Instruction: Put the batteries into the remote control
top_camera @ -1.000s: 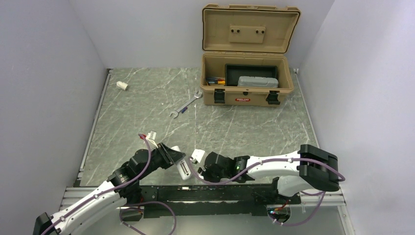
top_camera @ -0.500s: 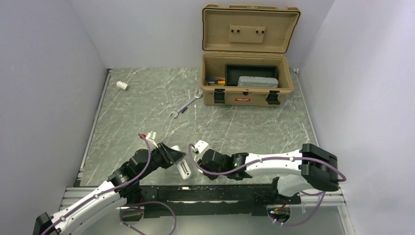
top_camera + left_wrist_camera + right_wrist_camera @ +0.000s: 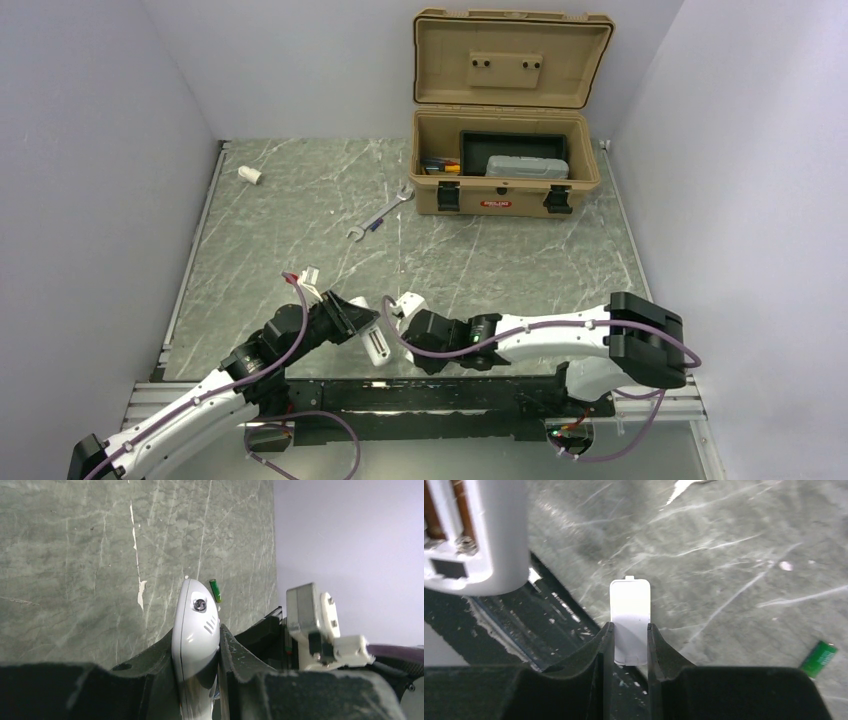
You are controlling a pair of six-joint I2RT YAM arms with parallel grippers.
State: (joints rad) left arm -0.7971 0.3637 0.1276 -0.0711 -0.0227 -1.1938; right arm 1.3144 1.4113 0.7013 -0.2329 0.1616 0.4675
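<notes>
A: How are the jaws of the left gripper (image 3: 196,632) found?

B: They are clenched on the remote control (image 3: 196,611). It is pinched by its sides, and its rounded white end is left sticking out past the fingertips.

A: And the right gripper (image 3: 629,630)?

B: Its jaws are closed on a thin white cover plate (image 3: 630,600). The plate is gripped by its long edges, and its small tabbed end is pointed away from the wrist.

A: Where is the remote seen from the right wrist?

B: It is seen at the upper left, apart from the plate. An open compartment with metal contacts is shown at its end.

A: Where is a battery located?

B: One green battery (image 3: 215,590) is seen lying on the table (image 3: 75,555). It is placed just beyond the remote's tip in the left wrist view and at the lower right of the right wrist view. It is gripped by neither arm.

A: What is noted farther out?

B: From above, the two grippers are seen near each other, close to the table's near edge. A silver wrench (image 3: 380,215) is laid mid-table, and a stubby white cylinder (image 3: 249,175) is seen by the far left edge. An open tan toolbox (image 3: 525,197) is set at the far side.
</notes>
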